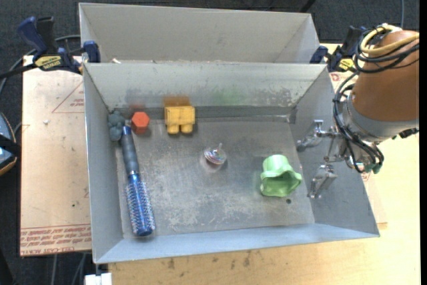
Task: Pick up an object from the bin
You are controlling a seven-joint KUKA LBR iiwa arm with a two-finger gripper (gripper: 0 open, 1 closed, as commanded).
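My gripper (312, 165) hangs by the bin's right wall, open, with its two metal fingers spread apart and nothing between them. Just to its left on the bin floor lies a light green, crumpled cup-like thing (279, 176), apart from the fingers. Further left, near the middle of the floor, sits a small spinning-top-like thing (215, 158) with a reddish centre.
A yellow block (179, 118) and a small orange-red piece (140, 121) lie along the back wall at the left. A blue hairbrush (134, 180) with a grey handle stretches down the left wall. The arm's orange cover and cables hang over the right rim.
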